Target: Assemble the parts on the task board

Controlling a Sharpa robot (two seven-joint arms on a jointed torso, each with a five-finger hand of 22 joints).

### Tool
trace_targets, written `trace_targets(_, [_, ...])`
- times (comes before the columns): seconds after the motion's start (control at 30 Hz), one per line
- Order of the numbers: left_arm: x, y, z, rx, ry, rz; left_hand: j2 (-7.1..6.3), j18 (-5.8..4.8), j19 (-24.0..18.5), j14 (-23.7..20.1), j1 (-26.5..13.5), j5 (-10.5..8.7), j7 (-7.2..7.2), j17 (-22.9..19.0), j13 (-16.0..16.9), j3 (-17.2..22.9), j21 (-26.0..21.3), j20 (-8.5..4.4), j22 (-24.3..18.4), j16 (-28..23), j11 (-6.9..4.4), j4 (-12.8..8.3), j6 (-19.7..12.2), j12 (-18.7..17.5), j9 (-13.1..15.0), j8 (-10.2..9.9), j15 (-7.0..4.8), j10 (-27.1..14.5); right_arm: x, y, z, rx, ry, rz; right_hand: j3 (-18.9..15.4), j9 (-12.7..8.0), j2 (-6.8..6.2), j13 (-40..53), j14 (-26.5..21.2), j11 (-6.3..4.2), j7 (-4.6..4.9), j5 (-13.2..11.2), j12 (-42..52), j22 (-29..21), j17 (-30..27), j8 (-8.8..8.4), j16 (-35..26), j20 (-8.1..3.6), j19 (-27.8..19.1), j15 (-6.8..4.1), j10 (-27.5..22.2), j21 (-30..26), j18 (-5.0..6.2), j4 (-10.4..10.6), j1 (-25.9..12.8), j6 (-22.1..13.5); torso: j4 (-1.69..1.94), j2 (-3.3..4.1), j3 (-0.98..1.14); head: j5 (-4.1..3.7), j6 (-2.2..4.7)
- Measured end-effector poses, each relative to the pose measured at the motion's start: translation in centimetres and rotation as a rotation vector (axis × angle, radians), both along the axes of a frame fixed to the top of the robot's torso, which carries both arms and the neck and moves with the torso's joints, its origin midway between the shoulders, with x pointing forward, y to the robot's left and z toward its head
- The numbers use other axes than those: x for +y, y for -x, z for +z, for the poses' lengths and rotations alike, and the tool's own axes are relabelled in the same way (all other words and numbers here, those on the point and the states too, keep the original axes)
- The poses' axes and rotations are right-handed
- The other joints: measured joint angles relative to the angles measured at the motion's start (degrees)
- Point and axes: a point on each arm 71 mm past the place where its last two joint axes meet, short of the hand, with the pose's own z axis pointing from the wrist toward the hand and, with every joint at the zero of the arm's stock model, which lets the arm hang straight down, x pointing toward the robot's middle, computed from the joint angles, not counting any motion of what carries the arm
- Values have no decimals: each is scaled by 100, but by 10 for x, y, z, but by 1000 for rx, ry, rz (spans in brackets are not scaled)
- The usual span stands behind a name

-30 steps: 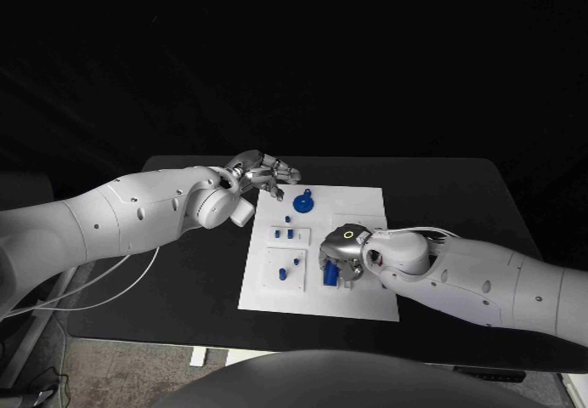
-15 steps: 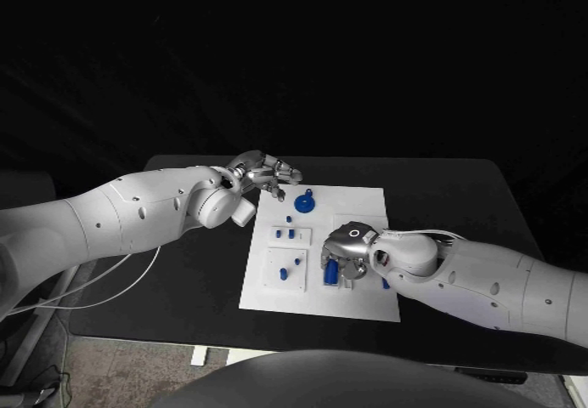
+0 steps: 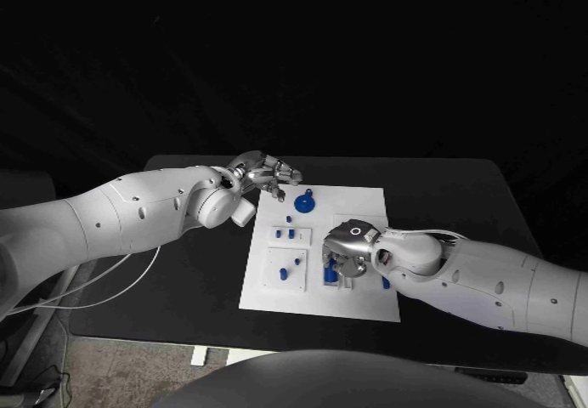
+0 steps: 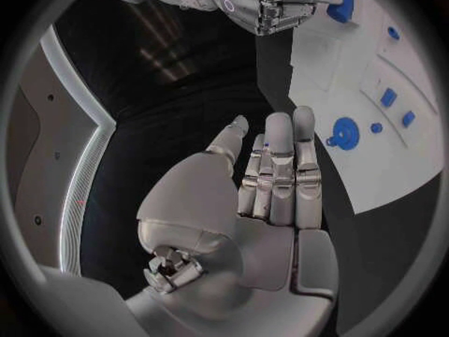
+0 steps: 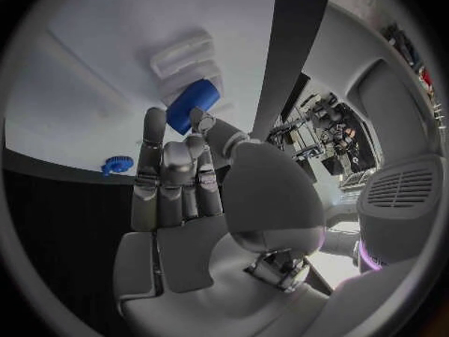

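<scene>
My right hand [image 3: 347,252] has edged slightly right, fingers curled round the blue cylinder [image 3: 330,271] at the task board [image 3: 368,204] middle, likely seating it, while my left hand [image 3: 261,174] hovers empty, fingers apart.

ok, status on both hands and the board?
Right hand pinching blue cylinder over board. Left hand open, hovering off board's far corner. Nothing blocking.

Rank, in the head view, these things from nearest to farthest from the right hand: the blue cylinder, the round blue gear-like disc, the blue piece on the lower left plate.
1. Blue cylinder: at the right hand's fingers.
2. Blue piece on the lower left plate: beside it, toward the board's left edge.
3. Round blue gear-like disc: at the board's far edge, near the left hand.
</scene>
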Motion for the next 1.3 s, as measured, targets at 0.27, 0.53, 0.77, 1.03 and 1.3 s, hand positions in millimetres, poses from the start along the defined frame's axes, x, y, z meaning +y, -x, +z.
trace_targets(0.27, [0, 0, 0, 3, 0, -3, 0, 0, 0, 0, 0, 0, 0, 0, 0, 0, 0, 0, -1, 0, 0, 0, 0, 0, 0, 0, 0, 0, 1, -3, -2, 23, 36, -3, -137, -56, -99, -61, -194, -73, -105, 98, -41, 76, -175, -35, -183, 42, -85, 8, -156, -69, -9, 9, 99, -806, 1, 1, -3, -8, 0])
trace_targets(0.53, [0, 0, 0, 5, 0, -4, 0, 0, 0, 0, 0, 0, 0, 0, 0, 0, 0, 0, -1, 0, 0, 0, 0, 0, 0, 0, 0, 0, -2, -6, -8, 45, 104, -24, -476, -57, -260, -156, -485, -115, -349, 279, -107, 124, -269, -39, -249, 30, -197, 7, -339, -178, -10, 66, 308, -1641, 5, 2, 1, -20, 0])
trace_targets(0.77, [-1, 0, 0, 7, -1, -6, 0, 0, 0, 0, 0, 0, 0, 0, 0, 0, 0, 0, -1, 0, 0, 0, 0, 0, 0, 0, 0, 0, -1, -7, -10, 50, 136, -30, -593, -49, -321, -249, -598, -93, -376, 288, -57, 200, -334, -39, -185, 30, -196, 22, -441, -269, -71, 183, 428, -1777, 7, 3, 1, -20, 0])
trace_targets(1.03, [-2, 0, -1, 9, 0, -9, 0, 0, -20, 0, 0, 0, 21, 0, 0, -18, 0, 20, -2, 0, 0, 18, -20, 0, 0, 0, 0, 0, 5, -7, -11, 49, 145, -26, -632, -47, -276, -298, -613, -72, -296, 288, 51, 317, -372, -41, -76, 30, -196, 18, -460, -312, -70, 143, 417, -1534, 12, 3, -1, -32, 0])
trace_targets(1.3, [-2, 1, -1, 13, -1, -12, 0, 0, -20, 0, 0, 0, 21, 0, 0, -5, 0, 20, -2, 0, 13, 30, -20, 0, 0, 0, 0, -13, 9, -6, -14, 47, 142, -17, -568, -32, -187, -293, -613, -51, -270, 288, 123, 453, -367, -38, 42, 30, -196, 18, -442, -335, -68, 30, 343, -1131, 13, 11, -3, -31, 0])
